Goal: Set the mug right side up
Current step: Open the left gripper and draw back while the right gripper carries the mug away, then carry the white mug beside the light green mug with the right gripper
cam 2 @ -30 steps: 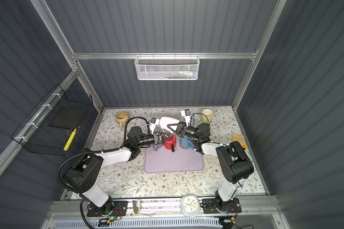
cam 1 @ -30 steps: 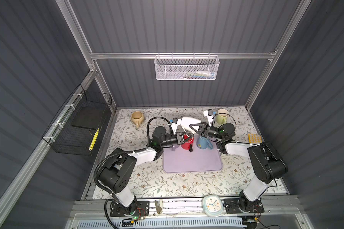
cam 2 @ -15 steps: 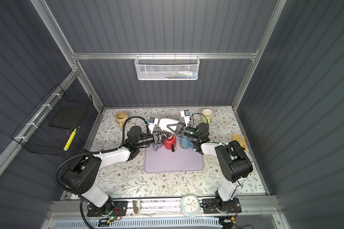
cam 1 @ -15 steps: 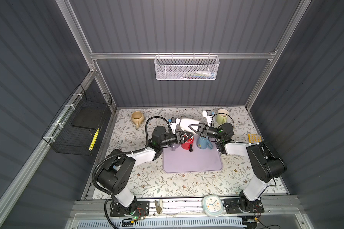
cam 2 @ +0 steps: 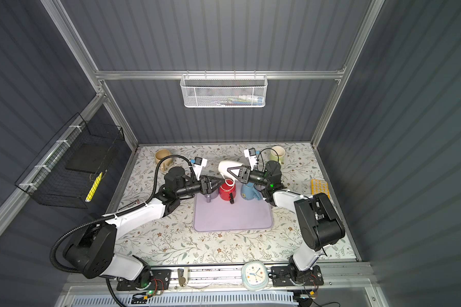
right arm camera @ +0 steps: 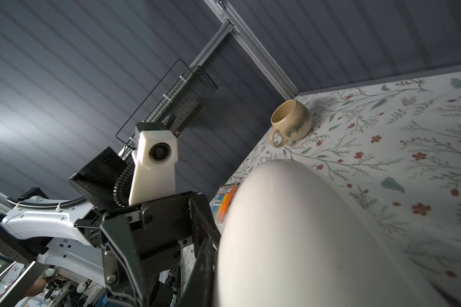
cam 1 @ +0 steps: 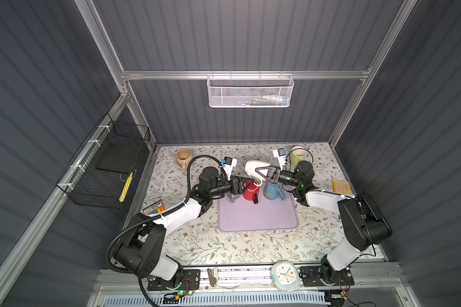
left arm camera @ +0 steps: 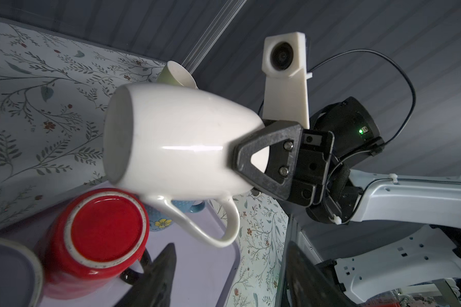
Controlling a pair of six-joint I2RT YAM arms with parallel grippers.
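1. The mug point(cam 1: 252, 167) point(left arm camera: 176, 138) is white and hangs in the air on its side over the 12 o'clock edge of the mat point(cam 1: 258, 218). Its base points to 9 o'clock and its handle hangs down.
2. The right gripper point(cam 1: 257, 171) reaches in from 3 o'clock and is clamped on the mug's rim, with one finger point(left arm camera: 261, 156) flat on the outer wall.
3. The left gripper point(cam 1: 244, 184) point(cam 2: 217, 182) comes in from 9 o'clock with its jaws apart and nothing between them. It sits just below the mug.
4. Under the handle a red mug point(cam 1: 250, 190) stands base-up on the mat. A blue mug point(cam 1: 273, 192) is at its 3 o'clock and a purple mug point(cam 1: 230, 197) at its 9 o'clock.
5. On the floral table point(cam 1: 210, 244) a tan mug point(cam 1: 183, 157) sits at 11 o'clock, a green mug point(cam 1: 298, 156) at 1 and a yellow tray point(cam 1: 342, 186) at 3. A clock point(cam 1: 285, 273) is at 6.
6. The walls are dark and ribbed. A white basket point(cam 1: 250, 90) hangs at the back and a black basket point(cam 1: 109, 170) on the left.
7. The mug's mouth and the finger inside it are hidden. Whether the left gripper's fingertips touch the handle cannot be told.
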